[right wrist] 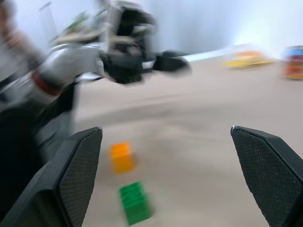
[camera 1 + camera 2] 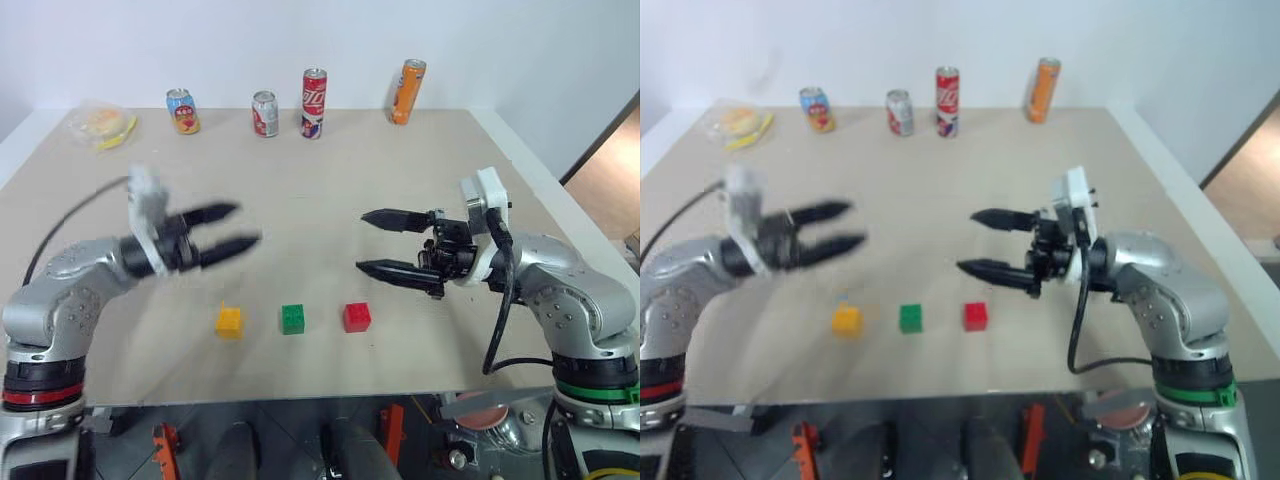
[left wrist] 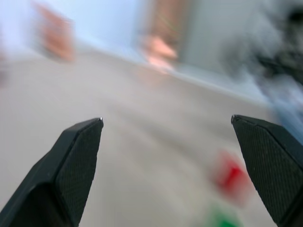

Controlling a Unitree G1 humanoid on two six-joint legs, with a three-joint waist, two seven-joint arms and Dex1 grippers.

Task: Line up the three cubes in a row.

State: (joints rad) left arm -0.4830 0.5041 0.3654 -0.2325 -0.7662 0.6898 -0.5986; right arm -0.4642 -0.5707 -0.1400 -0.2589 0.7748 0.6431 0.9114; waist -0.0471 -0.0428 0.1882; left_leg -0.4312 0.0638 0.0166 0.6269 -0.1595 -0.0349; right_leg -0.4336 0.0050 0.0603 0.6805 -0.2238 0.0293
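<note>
Three small studded cubes lie side by side in a row near the table's front edge: yellow-orange cube (image 2: 229, 321) on the left, green cube (image 2: 293, 319) in the middle, red cube (image 2: 357, 317) on the right. My left gripper (image 2: 236, 227) hovers above and left of the row, open, nothing between its fingers. Raised to the right of the row, my right gripper (image 2: 371, 241) is open and empty too, pointing left. The right wrist view looks down on the yellow-orange cube (image 1: 122, 157) and green cube (image 1: 134, 202); the left wrist view catches the red cube (image 3: 230, 176).
Several drink cans stand along the table's far edge: a small blue can (image 2: 182, 111), a short red-and-white can (image 2: 265, 113), a tall red can (image 2: 314, 102) and an orange can (image 2: 407, 91). A bagged yellow item (image 2: 102, 125) lies at the far left corner.
</note>
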